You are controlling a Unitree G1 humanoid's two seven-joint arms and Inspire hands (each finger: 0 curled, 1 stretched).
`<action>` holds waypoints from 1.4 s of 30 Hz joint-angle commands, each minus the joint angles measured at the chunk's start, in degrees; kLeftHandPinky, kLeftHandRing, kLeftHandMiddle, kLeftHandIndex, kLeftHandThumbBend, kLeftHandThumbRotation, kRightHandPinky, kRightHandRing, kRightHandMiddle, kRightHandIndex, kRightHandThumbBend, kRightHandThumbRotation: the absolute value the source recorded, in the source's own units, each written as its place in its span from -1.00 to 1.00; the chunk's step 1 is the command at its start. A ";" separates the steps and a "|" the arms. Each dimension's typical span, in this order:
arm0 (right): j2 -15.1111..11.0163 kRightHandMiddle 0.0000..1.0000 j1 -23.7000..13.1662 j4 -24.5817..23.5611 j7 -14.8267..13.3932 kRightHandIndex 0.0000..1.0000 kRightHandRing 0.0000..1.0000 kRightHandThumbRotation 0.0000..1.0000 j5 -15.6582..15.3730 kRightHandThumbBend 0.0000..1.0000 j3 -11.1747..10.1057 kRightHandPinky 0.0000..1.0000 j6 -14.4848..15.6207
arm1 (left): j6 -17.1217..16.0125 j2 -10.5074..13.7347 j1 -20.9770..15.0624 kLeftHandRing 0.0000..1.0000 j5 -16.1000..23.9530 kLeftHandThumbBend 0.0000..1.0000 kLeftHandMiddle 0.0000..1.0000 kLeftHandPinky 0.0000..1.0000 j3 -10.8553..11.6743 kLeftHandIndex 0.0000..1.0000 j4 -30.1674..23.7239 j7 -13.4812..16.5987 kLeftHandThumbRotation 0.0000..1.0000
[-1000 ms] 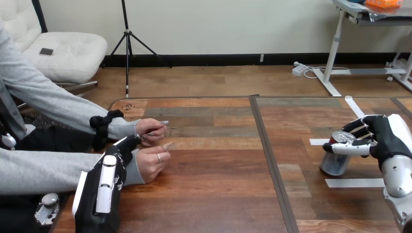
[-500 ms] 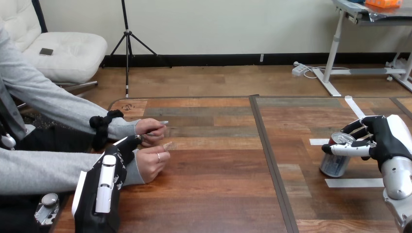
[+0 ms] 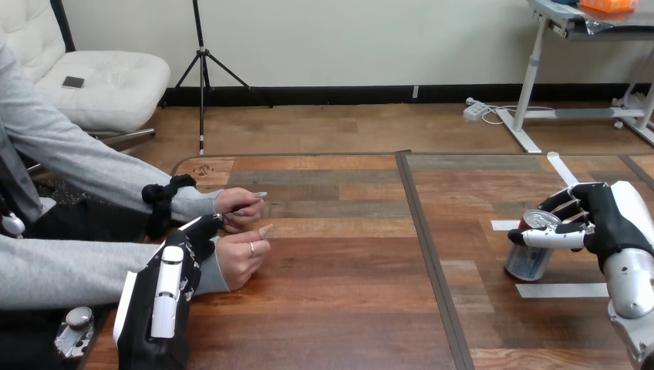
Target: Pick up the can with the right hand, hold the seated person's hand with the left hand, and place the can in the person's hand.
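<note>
Bright even light, soft shadows, perhaps overhead

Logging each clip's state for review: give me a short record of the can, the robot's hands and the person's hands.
can: tilted, at the right of the table, among white tape strips
right hand: curled round the can's top
left hand: at the wrist of the person's lower hand; grip unclear
person's lower hand: curled, on the table
person's upper hand: just beyond it, without the can
stage: can gripped, not handed over

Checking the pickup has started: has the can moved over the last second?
Yes, slightly. The can, in the right hand, has shifted toward the view's left, judged against the white tape strip before it.
</note>
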 commanded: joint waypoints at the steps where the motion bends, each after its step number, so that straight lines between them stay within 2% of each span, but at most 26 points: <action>1: -0.90 -0.11 -2.40 -1.40 -0.08 -0.11 -0.18 -1.00 -0.21 0.61 0.32 -0.31 -2.74 | -0.62 0.34 -4.16 0.83 -0.35 -0.40 0.66 0.85 0.18 0.44 -0.06 -0.64 0.97; 12: -1.39 -0.12 -2.86 -1.38 0.88 -0.11 -0.19 -1.00 -0.35 0.63 0.26 -0.32 -2.31 | -0.29 0.52 -4.15 0.85 -0.26 -0.35 0.67 0.89 0.22 0.45 -0.02 -0.72 0.98; 19: -1.80 -0.12 -2.58 -1.65 1.86 -0.11 -0.18 -1.00 -0.19 0.64 0.14 -0.30 -4.88 | -0.81 0.54 -4.33 0.84 -0.05 -0.34 0.67 0.89 0.35 0.45 0.51 -0.53 0.98; 27: -1.83 -0.12 -2.92 -2.14 2.36 -0.11 -0.17 -1.00 -0.12 0.64 0.08 -0.27 -4.92 | -0.73 0.94 -4.27 0.81 0.68 -0.31 0.65 0.86 0.19 0.43 0.35 -0.21 0.96; 30: -2.01 -0.12 -2.98 -2.32 2.37 -0.12 -0.17 -1.00 -0.35 0.64 0.26 -0.27 -5.44 | -1.74 1.55 -4.18 0.79 2.28 -0.31 0.63 0.84 0.00 0.43 0.39 0.54 0.94; 33: -2.28 -0.13 -2.90 -2.46 2.80 -0.12 -0.19 -1.00 -0.26 0.65 0.20 -0.29 -6.83 | -2.47 2.54 -4.13 0.76 5.43 -0.26 0.61 0.79 -0.25 0.42 0.42 2.62 0.88; 36: -2.59 -0.14 -3.04 -2.67 3.19 -0.12 -0.21 -1.00 -0.45 0.65 0.35 -0.30 -7.22 | -5.03 4.12 -4.41 0.72 7.58 -0.21 0.59 0.73 -0.57 0.43 1.01 2.34 0.80; 37: -2.99 -0.15 -3.07 -3.26 3.74 -0.12 -0.22 -1.00 -0.47 0.64 0.37 -0.31 -8.36 | -6.70 6.95 -4.61 0.69 12.05 -0.19 0.57 0.67 -0.79 0.43 -0.94 3.61 0.72; 39: -3.47 -0.15 -3.14 -4.19 4.31 -0.12 -0.21 -1.00 -0.51 0.64 0.38 -0.30 -9.64 | -8.35 11.01 -4.92 0.62 18.46 -0.21 0.56 0.58 -0.88 0.44 -4.28 5.53 0.63; 41: -3.58 -0.18 -3.20 -4.58 4.37 -0.13 -0.24 -1.00 -0.57 0.64 0.39 -0.33 -9.81 | -8.67 12.58 -5.10 0.57 21.20 -0.10 0.56 0.45 -0.77 0.47 -5.73 6.53 0.42; 42: -3.61 -0.18 -3.32 -4.67 4.46 -0.13 -0.24 -1.00 -0.58 0.64 0.38 -0.33 -9.56 | -8.31 13.34 -5.05 0.57 22.19 -0.10 0.56 0.45 -0.61 0.47 -7.18 6.71 0.42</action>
